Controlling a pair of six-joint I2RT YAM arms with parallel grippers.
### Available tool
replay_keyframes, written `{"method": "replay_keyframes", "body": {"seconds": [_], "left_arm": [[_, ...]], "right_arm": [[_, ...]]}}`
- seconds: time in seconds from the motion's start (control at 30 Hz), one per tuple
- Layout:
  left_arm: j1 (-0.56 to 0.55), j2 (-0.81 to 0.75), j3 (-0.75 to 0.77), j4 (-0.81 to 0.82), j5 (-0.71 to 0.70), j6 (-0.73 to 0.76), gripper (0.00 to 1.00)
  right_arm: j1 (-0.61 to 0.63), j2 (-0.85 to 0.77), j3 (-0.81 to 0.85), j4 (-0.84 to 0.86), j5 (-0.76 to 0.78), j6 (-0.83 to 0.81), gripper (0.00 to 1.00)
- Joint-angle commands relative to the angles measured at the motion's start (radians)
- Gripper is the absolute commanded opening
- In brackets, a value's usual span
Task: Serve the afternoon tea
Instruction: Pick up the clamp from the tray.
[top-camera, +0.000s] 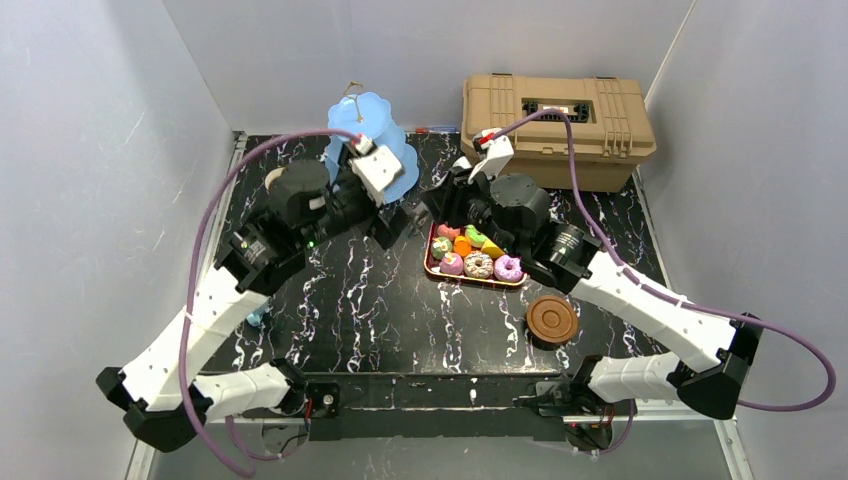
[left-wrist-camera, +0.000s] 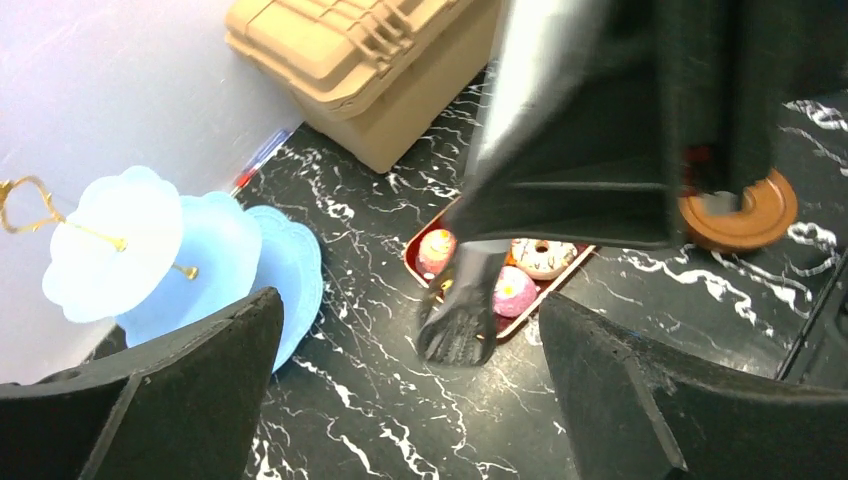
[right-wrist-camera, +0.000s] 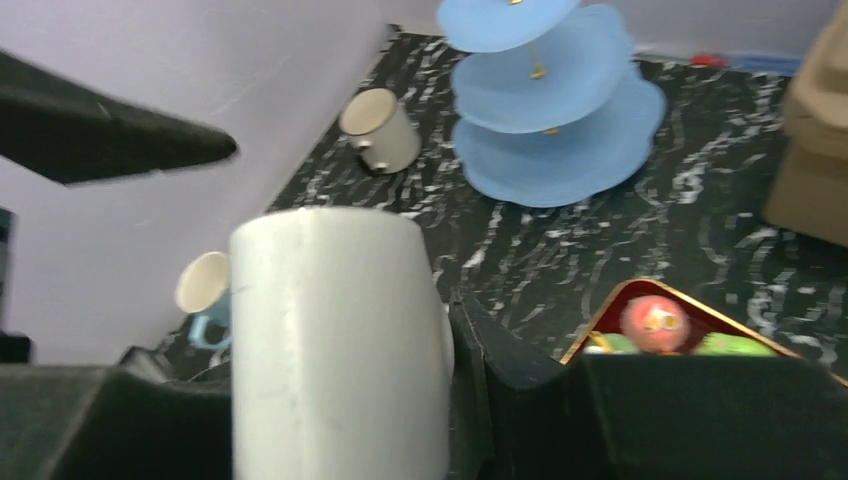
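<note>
Tan case, red tray, marbled table.
Closed tan case (top-camera: 557, 118) at the back right corner of a black, white-veined table (top-camera: 370, 310); dark red tray (top-camera: 427, 262) near the middle, in front of the case and apart from it; plain pale walls (top-camera: 100, 120) on three sides; small red-and-blue item (top-camera: 432, 129) by the back wall, too small to identify.

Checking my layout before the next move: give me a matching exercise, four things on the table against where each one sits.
Things:
1. light blue three-tier stand
2. tan case
3. dark red tray
4. brown saucer

Places:
A. near right, on the tray's near side, nothing on it
B. far right corner
C. far side, left of the case, tiers bare
D. mid-table, holding toy donuts and cakes

Pairs: 1-C, 2-B, 3-D, 4-A
</note>
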Motion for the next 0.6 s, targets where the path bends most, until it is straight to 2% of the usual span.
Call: {"method": "replay_keyframes", "body": {"seconds": [0.0,0.17,0.3,0.4,0.57], "left_arm": [[0.154,0.095,0.137,-0.064,0.04,-0.146,0.98],[0.342,0.36,0.388,-0.069,-0.026,-0.166,0.98],[0.416,0.623,0.646,-0.087,-0.107,-0.206,0.98],[0.469,0.78,0.819,-0.096,-0.112,-0.241,0.97],[0.505,0.878,0.818,0.021,-0.118,-0.181,0.92]], "right_arm": [[-0.009,-0.039,0.048,-0.05,0.197,-0.157,0.25],[-0.026,-0.07,0.0,-0.054,0.276,-0.205,0.23],[-0.036,-0.099,-0.025,-0.046,0.293,-0.209,0.23],[-0.039,-0.119,-0.036,-0.059,0.303,-0.209,0.23],[-0.041,-0.145,-0.056,-0.083,0.29,-0.188,0.23]]}}
